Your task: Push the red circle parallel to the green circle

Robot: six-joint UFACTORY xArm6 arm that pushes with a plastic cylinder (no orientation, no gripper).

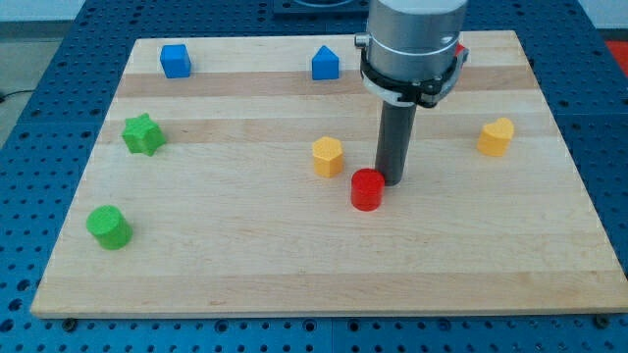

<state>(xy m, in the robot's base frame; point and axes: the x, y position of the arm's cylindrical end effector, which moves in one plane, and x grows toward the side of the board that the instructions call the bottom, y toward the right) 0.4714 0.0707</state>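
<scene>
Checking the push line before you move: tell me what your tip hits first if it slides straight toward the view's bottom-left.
My tip sits just up-right of the red circle, apparently touching it, so that block comes first.

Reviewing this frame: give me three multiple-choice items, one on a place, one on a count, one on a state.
1. Where is the green circle?
A. the view's lower left
B. the view's top right
C. the board's centre

2. How many blue blocks show?
A. one
B. two
C. four

3. How does my tip stand to the red circle?
A. far off
B. at its right edge
C. at the green star

Key: 1 A, it sits near the lower-left corner. 2 B, a blue cube and a blue house-shaped block. 3 B, the rod ends beside it.
</scene>
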